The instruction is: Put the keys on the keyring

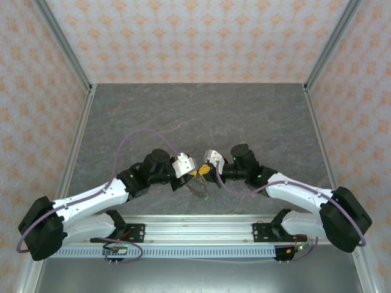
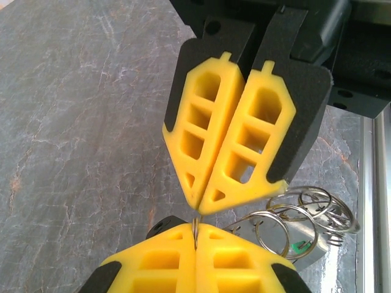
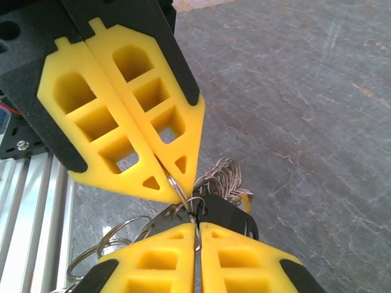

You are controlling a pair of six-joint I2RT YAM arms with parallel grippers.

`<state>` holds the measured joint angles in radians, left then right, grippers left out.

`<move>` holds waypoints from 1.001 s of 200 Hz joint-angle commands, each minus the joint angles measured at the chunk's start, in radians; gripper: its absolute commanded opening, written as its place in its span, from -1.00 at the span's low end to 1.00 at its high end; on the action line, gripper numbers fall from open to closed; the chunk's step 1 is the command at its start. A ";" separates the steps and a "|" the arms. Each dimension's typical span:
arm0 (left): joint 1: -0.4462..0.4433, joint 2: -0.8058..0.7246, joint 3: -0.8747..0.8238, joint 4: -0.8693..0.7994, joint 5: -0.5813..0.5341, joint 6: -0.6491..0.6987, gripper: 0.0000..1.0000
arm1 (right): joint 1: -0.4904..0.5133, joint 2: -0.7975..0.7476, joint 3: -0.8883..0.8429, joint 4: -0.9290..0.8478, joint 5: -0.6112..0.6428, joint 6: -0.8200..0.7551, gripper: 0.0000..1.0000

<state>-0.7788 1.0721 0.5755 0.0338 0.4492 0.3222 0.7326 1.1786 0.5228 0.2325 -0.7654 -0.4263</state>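
My two grippers meet tip to tip low over the table's front middle. The left gripper (image 1: pixel 191 173) (image 2: pixel 195 227) is shut on a thin metal ring of the keyring (image 2: pixel 287 227). Facing it, the right gripper (image 1: pixel 203 172) (image 3: pixel 197 226) is shut on a thin ring of the same bunch (image 3: pixel 223 177). Several loose rings hang beside and below the fingertips. Among the keys, a green-headed one (image 2: pixel 299 247) hangs under the rings, a dark-headed one (image 3: pixel 231 215) lies against my right fingers, and a bit of yellow head (image 3: pixel 245 199) shows behind it.
The grey stone-patterned table (image 1: pixel 195 116) stretches away behind the grippers. An aluminium rail (image 1: pixel 195 232) carrying both arm bases runs along the near edge. Patterned walls with metal posts (image 1: pixel 64 43) close in the left, right and back.
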 commanded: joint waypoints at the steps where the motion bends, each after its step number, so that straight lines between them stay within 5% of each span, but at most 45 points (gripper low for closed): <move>1: -0.008 0.001 0.044 0.055 0.042 -0.012 -1.00 | 0.008 0.034 0.039 0.036 -0.074 0.015 -0.80; 86: -0.009 0.034 0.072 -0.001 0.024 0.015 -1.00 | 0.010 0.058 0.042 0.090 -0.049 0.016 -0.80; 160: -0.008 0.021 0.095 -0.123 -0.153 0.081 -1.00 | 0.010 -0.147 -0.056 0.107 0.320 -0.035 -0.75; 200: 0.004 0.029 0.190 -0.324 -0.261 0.157 -1.00 | 0.010 -0.242 -0.108 0.148 0.449 -0.033 -0.74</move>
<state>-0.7788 1.1065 0.6804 -0.1364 0.2859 0.4007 0.7391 0.9833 0.4458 0.3164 -0.4412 -0.4480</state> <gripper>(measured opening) 0.040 0.131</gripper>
